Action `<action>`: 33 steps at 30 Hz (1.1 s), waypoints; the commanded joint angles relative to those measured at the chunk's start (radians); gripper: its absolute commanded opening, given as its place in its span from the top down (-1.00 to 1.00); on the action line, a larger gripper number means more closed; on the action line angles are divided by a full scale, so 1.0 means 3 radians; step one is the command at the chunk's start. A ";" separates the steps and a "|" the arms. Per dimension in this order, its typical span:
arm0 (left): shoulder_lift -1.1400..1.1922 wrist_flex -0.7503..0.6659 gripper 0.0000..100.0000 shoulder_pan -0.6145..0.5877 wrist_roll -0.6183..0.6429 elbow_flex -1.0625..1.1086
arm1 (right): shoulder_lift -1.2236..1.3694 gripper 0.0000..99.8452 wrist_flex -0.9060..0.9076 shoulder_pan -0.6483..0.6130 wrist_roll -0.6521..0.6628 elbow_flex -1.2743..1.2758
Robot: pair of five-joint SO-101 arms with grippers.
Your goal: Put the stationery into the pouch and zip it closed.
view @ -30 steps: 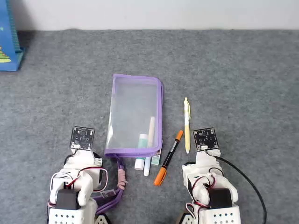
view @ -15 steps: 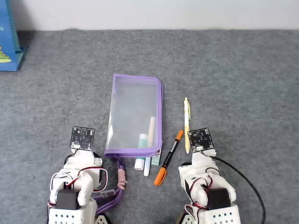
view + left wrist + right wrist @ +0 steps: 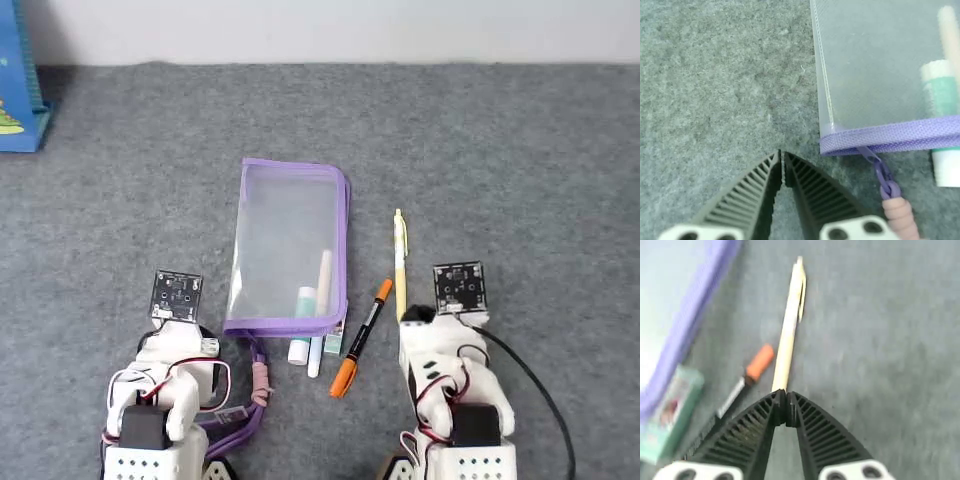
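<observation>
The clear pouch [image 3: 288,240] with purple trim lies flat in the middle, its open end toward the arms. A white pen [image 3: 320,300] and a green-and-white tube [image 3: 302,325] lie half inside it, sticking out. Beside them rest a small green eraser [image 3: 333,341], an orange-capped marker [image 3: 361,325] and a pale yellow pen [image 3: 400,262]. My left gripper [image 3: 781,157] is shut and empty over the carpet just off the pouch's corner [image 3: 827,142], beside the zipper pull [image 3: 886,184]. My right gripper [image 3: 786,401] is shut and empty, its tips at the near end of the yellow pen [image 3: 789,322].
Grey carpet covers the table. A blue box [image 3: 18,80] stands at the far left corner. The pouch's purple strap with a pink tag [image 3: 261,382] trails toward the left arm [image 3: 165,385]. The right arm [image 3: 450,385] has open carpet to its right.
The right arm's wrist swung slightly left, then back to the right and a little forward. The left arm and all the stationery have stayed put.
</observation>
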 commanded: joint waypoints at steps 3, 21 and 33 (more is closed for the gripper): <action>-0.0041 0.0005 0.97 0.0010 0.0026 -0.0038 | -0.0008 0.97 -0.0192 -0.0345 -0.0020 -0.0384; -0.0041 0.0005 0.97 0.0010 0.0026 -0.0038 | 0.2176 0.98 0.0591 -0.1869 -0.0854 -0.1908; -0.0041 0.0005 0.97 0.0010 0.0026 -0.0038 | 0.3255 0.97 -0.0284 -0.2166 -0.1243 -0.2000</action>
